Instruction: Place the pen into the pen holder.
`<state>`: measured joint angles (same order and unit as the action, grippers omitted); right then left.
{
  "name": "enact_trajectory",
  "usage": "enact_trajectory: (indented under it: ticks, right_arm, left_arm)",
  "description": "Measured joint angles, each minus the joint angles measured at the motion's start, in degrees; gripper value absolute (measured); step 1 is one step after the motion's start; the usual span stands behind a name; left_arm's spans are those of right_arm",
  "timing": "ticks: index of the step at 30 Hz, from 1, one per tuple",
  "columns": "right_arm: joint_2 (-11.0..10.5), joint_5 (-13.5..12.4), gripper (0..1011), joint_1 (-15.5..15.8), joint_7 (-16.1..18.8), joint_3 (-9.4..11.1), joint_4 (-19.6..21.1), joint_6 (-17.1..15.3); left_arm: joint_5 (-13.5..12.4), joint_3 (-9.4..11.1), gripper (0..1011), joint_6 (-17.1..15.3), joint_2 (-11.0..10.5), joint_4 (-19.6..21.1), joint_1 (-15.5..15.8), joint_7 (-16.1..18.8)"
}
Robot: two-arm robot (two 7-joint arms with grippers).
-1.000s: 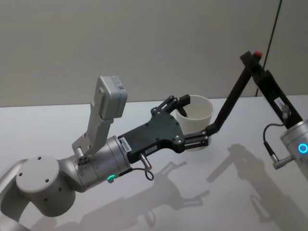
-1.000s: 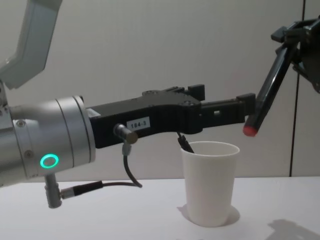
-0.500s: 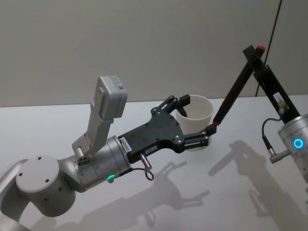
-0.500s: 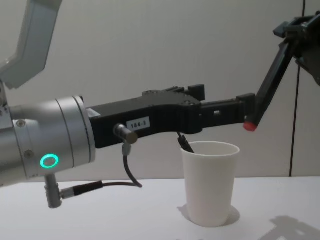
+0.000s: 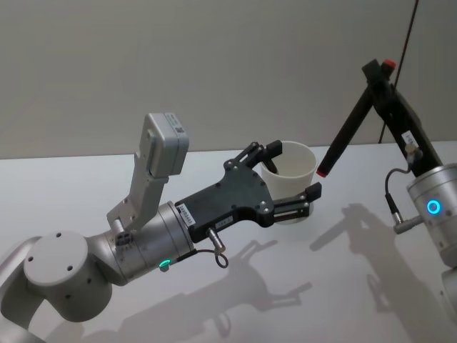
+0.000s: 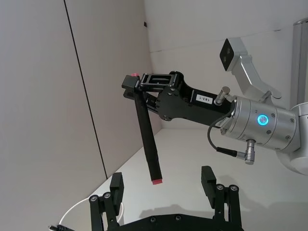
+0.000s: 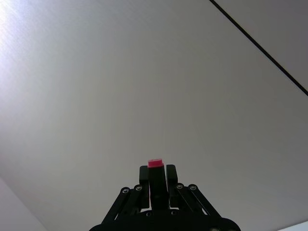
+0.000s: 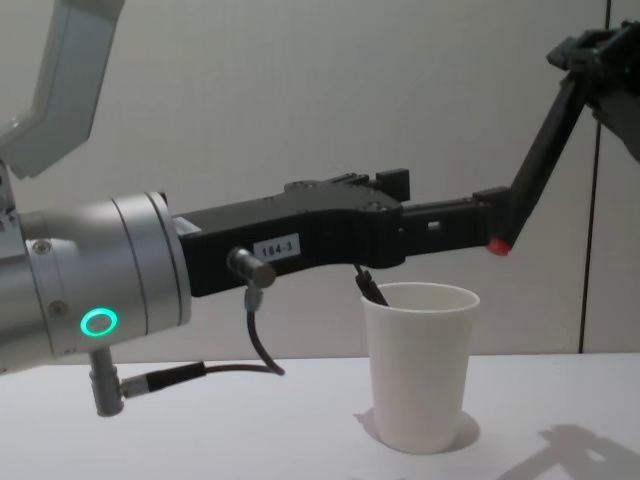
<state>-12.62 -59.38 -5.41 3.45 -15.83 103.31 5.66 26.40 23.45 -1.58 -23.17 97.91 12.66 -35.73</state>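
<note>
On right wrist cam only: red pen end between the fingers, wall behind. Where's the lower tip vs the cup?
Observer: The pen hangs tilted from the right gripper. Its lower red tip is above the pen holder rim, just off its right side, not inside.
Operator: Left arm in the way?
Observer: The left gripper is open, hovering over the pen holder's mouth, with one finger close to the pen tip.
Operator: Holder upright?
Observer: Yes, upright on the table.
</note>
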Motion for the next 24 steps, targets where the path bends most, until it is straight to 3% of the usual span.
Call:
enact_trajectory:
  ticks: [24]
  right_arm:
    - [3.24, 8.48, 208, -2.5, -1.13, -1.46, -4.21, 3.56]
  left_arm:
    - [-0.01, 0.0, 1001, 0.0, 0.0, 0.0, 0.0, 0.0]
